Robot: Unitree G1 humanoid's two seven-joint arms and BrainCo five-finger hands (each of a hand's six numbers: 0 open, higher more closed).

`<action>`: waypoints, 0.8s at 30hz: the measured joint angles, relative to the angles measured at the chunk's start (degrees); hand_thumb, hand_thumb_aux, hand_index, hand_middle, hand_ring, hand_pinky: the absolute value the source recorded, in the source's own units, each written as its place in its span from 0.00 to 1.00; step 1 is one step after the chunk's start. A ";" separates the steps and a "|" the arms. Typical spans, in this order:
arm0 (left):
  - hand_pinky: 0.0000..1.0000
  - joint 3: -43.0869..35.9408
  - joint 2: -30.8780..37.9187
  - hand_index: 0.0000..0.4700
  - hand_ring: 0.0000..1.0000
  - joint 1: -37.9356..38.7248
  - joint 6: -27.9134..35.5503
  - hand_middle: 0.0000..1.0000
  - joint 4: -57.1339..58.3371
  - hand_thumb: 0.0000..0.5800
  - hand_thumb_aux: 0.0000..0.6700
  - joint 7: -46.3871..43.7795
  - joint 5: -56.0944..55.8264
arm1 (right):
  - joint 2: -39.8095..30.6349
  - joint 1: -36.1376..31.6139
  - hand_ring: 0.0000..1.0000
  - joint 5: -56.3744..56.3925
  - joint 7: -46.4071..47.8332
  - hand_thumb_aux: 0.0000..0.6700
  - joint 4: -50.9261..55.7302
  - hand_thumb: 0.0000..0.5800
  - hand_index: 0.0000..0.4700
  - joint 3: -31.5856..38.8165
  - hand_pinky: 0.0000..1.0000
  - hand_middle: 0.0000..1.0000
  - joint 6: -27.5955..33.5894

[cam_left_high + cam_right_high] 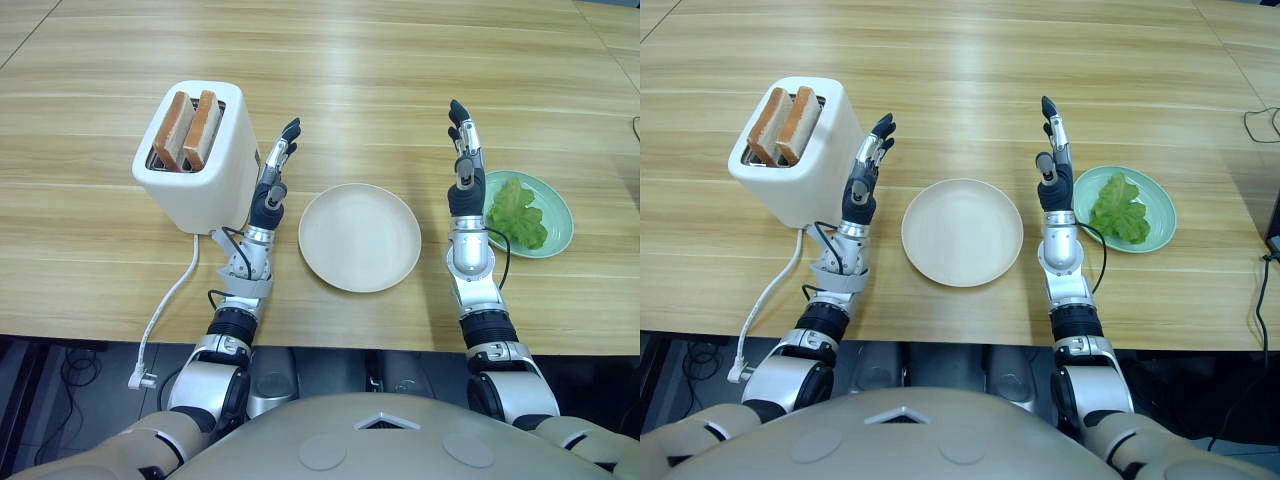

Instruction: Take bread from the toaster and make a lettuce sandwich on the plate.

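Because two browned bread slices (203, 130) stand upright in the white boxy toaster (200, 190), the left eye view suggests pinching their projecting tops; they look light, stiff and crumbly. Left robot hand (275, 175), beside the toaster, and right robot hand (463, 165) are spread, holding nothing. Right eye view: round cream plate (962, 232) bare; pale green dish (1165, 215) holds soft, tearable lettuce (1118, 210).

Standing here, I can read no lettering, number or sign on anything: the toaster (215, 180), the plate (360, 237), the green dish (562, 206) and the worktop (400, 60) all look plain
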 measured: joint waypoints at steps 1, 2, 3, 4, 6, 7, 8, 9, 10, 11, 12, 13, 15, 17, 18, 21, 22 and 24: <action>0.00 0.00 0.00 0.00 0.00 0.00 0.00 0.00 0.00 0.00 0.00 0.00 0.00 | 0.00 0.00 0.00 -0.03 -0.01 0.00 0.00 0.00 0.00 0.00 0.00 0.00 0.00; 0.00 0.00 0.01 0.00 0.00 0.00 0.00 0.00 0.00 0.00 0.00 -0.01 0.01 | 0.00 0.00 0.00 -0.06 -0.02 0.00 -0.01 0.00 0.00 0.00 0.00 0.00 0.00; 0.00 0.00 0.02 0.00 0.00 0.00 0.00 0.00 0.00 0.00 0.00 -0.01 0.01 | 0.00 0.00 0.00 -0.09 -0.05 0.00 -0.01 0.00 0.00 0.02 0.00 0.00 0.00; 0.00 0.00 0.02 0.00 0.00 0.00 0.00 0.00 0.00 0.00 0.00 -0.01 0.02 | 0.00 0.00 0.00 -0.11 -0.06 0.00 -0.01 0.00 0.00 0.03 0.00 0.00 0.00; 0.00 -0.01 0.02 0.00 0.00 0.00 0.00 0.00 0.00 0.00 0.00 -0.01 0.05 | 0.00 0.00 0.00 -0.32 -0.09 0.00 -0.01 0.00 0.00 0.05 0.00 0.00 0.00; 0.00 -0.01 0.02 0.00 0.00 0.00 0.00 0.00 0.00 0.00 0.00 -0.01 0.06 | 0.00 0.00 0.00 -0.36 -0.09 0.00 -0.01 0.00 0.00 0.05 0.00 0.00 0.00; 0.00 -0.03 0.02 0.00 0.00 0.00 -0.02 0.00 -0.01 0.00 0.00 -0.10 0.03 | 0.00 0.00 0.00 -0.46 -0.13 0.00 -0.02 0.00 0.00 0.06 0.00 0.00 -0.01; 0.00 -0.08 0.02 0.00 0.00 0.03 -0.03 0.00 -0.15 0.00 0.00 -0.44 -0.14 | 0.00 0.00 0.00 -0.59 -0.18 0.00 -0.09 0.00 0.00 0.06 0.00 0.00 -0.01; 0.00 -0.14 0.02 0.00 0.00 0.15 -0.01 0.00 -0.64 0.00 0.00 -0.99 -0.47 | 0.00 0.02 0.00 -0.68 -0.23 0.00 -0.17 0.00 0.00 0.07 0.00 0.00 -0.03; 0.00 -0.18 0.00 0.00 0.00 0.53 0.02 0.00 -1.99 0.00 0.00 -1.73 -1.14 | 0.00 0.06 0.00 -0.79 -0.30 0.00 -0.31 0.00 0.00 0.09 0.00 0.00 -0.05; 0.00 -0.34 0.07 0.00 0.00 0.81 0.15 0.00 -3.50 0.00 0.00 -2.83 -2.34 | -0.01 0.07 0.00 -0.85 -0.37 0.00 -0.40 0.00 0.00 0.10 0.00 0.00 -0.05; 0.00 -0.62 0.36 0.00 0.00 1.41 0.97 0.00 -6.51 0.00 0.00 -4.32 -4.42 | 0.00 0.07 0.00 -0.90 -0.41 0.00 -0.52 0.00 0.00 0.13 0.00 0.00 -0.06; 0.00 -1.12 2.20 0.00 0.00 2.92 3.99 0.00 -15.88 0.00 0.00 -7.52 -10.38 | -0.10 0.23 0.00 -1.01 -0.58 0.00 -0.63 0.00 0.00 0.17 0.00 0.00 -0.09; 0.00 -0.73 5.66 0.00 0.00 4.36 7.61 0.00 -26.86 0.00 0.00 -9.40 -15.32 | -0.15 0.50 0.00 -1.08 -0.70 0.00 -0.84 0.00 0.00 0.29 0.00 0.00 -0.10; 0.00 0.27 7.99 0.00 0.00 5.32 9.49 0.00 -34.06 0.00 0.00 -10.03 -17.58 | -0.26 0.74 0.00 -1.09 -0.80 0.00 -0.90 0.00 0.00 0.28 0.00 0.00 -0.08; 0.00 4.59 12.58 0.00 0.00 6.98 11.70 0.00 -46.10 0.00 0.00 -10.26 -19.57 | -0.32 1.02 0.00 -1.08 -0.93 0.00 -1.11 0.00 0.00 0.31 0.00 0.00 -0.07; 0.00 6.24 13.94 0.00 0.00 7.27 11.89 0.00 -48.07 0.00 0.00 -10.24 -18.95 | -0.34 1.21 0.00 -1.08 -1.01 0.00 -1.26 0.00 0.00 0.29 0.00 0.00 -0.07; 0.00 10.67 16.82 0.00 0.00 7.33 11.72 0.00 -49.50 0.00 0.00 -10.04 -16.09 | -0.30 1.70 0.00 -1.11 -1.08 0.00 -1.78 0.00 0.00 0.32 0.00 0.00 -0.05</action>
